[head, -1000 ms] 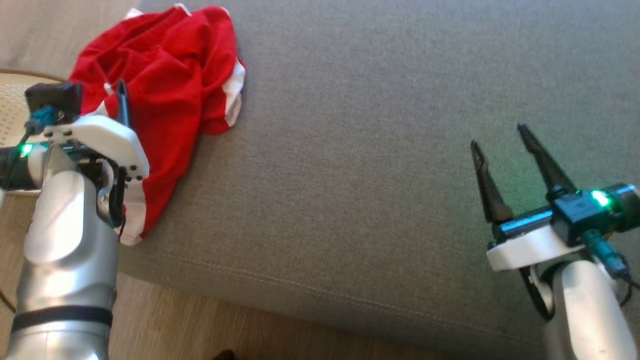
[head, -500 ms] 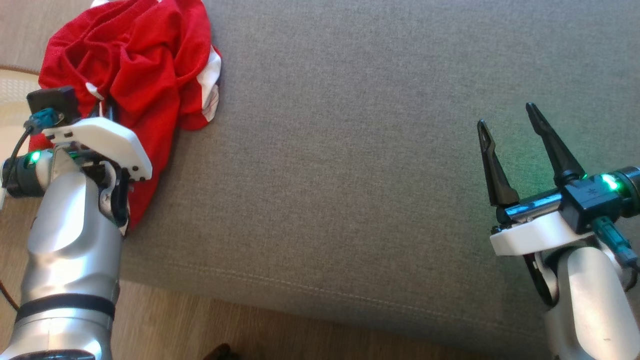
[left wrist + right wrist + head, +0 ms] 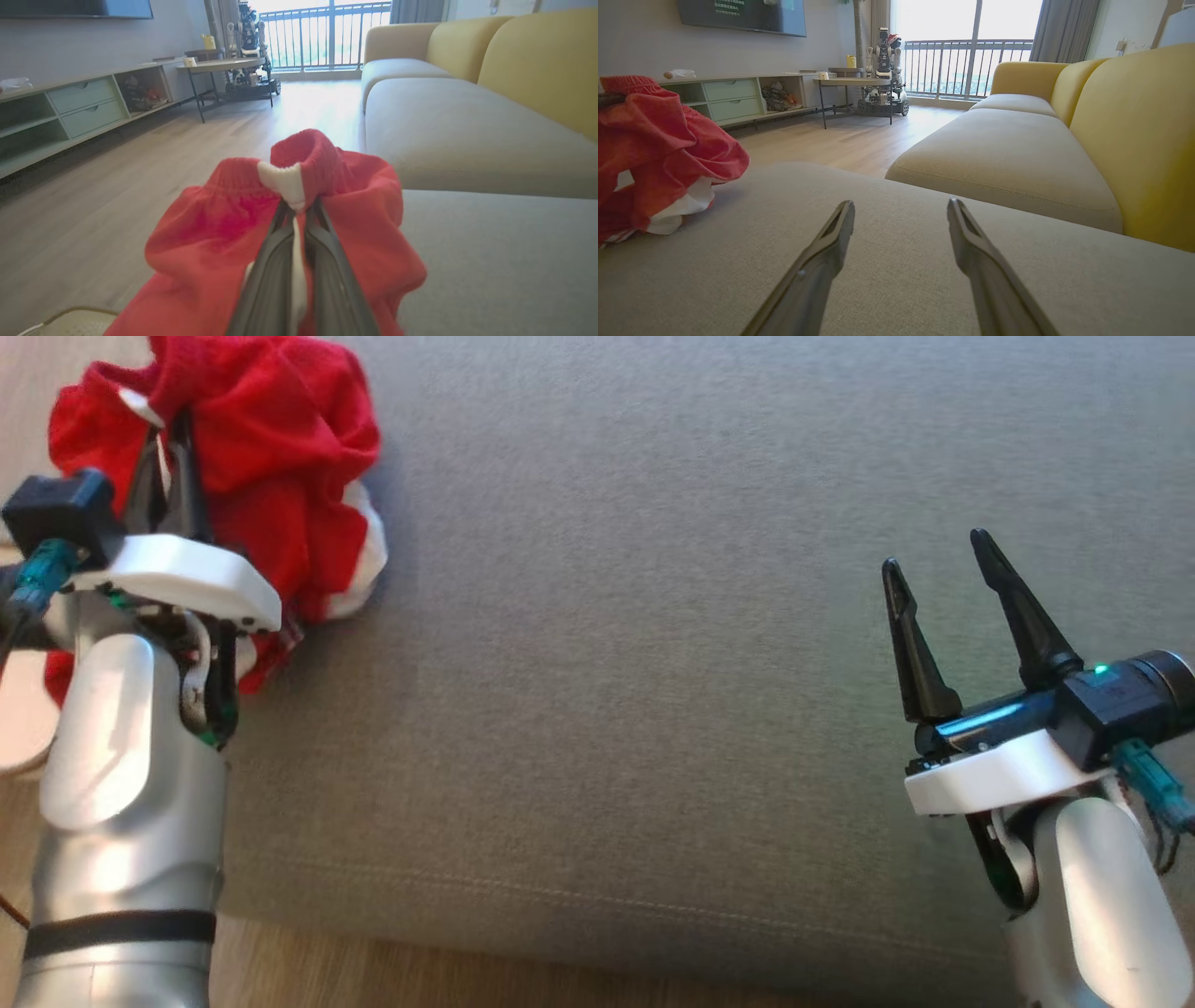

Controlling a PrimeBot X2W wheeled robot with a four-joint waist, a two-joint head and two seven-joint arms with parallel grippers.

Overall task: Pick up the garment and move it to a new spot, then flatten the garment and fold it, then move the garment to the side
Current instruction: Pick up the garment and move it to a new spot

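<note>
The left claw is clamped on the red garment; the right claw is held with its fingers apart. The grey sofa seat is spread beneath both. The garment is bunched at the seat's left end, well apart from the right claw. A white patch at its elastic waistband is pinched at the fingertips.

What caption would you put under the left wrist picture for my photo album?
Left gripper shut on the elastic waistband of the red garment, at the edge of a grey sofa seat.
</note>
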